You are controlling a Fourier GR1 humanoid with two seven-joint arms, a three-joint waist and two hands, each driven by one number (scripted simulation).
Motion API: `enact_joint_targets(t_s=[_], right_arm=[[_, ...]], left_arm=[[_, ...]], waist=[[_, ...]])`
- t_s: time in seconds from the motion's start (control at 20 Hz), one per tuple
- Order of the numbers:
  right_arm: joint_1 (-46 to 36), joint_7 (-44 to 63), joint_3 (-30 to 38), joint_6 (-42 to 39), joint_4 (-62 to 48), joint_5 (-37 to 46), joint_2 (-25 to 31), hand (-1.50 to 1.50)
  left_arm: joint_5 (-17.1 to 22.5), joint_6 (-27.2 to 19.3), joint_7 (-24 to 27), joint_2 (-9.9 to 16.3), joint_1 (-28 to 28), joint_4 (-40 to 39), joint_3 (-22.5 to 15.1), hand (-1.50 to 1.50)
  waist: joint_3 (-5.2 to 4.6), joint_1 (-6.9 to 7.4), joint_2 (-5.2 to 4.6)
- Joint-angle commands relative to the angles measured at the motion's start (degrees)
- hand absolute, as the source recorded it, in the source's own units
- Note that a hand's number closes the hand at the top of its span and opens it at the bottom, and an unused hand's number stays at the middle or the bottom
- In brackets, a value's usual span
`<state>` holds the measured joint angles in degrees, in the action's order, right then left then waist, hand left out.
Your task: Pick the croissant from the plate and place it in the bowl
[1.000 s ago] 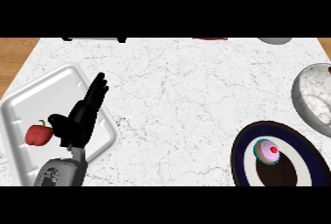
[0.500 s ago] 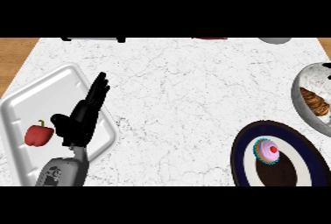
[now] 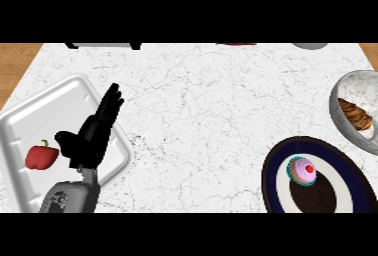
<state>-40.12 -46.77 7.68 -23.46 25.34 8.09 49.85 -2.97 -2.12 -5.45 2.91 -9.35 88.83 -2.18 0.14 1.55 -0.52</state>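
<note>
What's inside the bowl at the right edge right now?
The croissant lies inside the bowl, against its left side. The frame edge cuts off part of the bowl, so the rest of the bowl's inside cannot be seen.

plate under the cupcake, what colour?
In the head view, the plate is dark navy at the rim, with a white ring and a dark centre beneath the cupcake.

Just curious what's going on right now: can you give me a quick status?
Left hand open, resting over the tray. Right hand out of view. Croissant in the bowl; cupcake on the plate. Nothing in the way.
</note>
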Motion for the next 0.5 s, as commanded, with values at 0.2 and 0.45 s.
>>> enact_joint_targets(t_s=[0.2,0.45], right_arm=[[-1.9,-0.3,4.2,-19.0,-6.7,-6.3,7.2,-1.50],[-1.4,1.9,5.7,-24.5,-8.6,-9.4,8.1,-1.50]], left_arm=[[-0.3,0.4,2.1,-0.2,1.7,-1.2,-0.2,0.00],[0.5,0.4,0.4,-0.1,-0.6,-1.4,0.6,0.00]], waist=[[0.03,-0.25,-0.13],[0.18,-0.13,-0.37]])
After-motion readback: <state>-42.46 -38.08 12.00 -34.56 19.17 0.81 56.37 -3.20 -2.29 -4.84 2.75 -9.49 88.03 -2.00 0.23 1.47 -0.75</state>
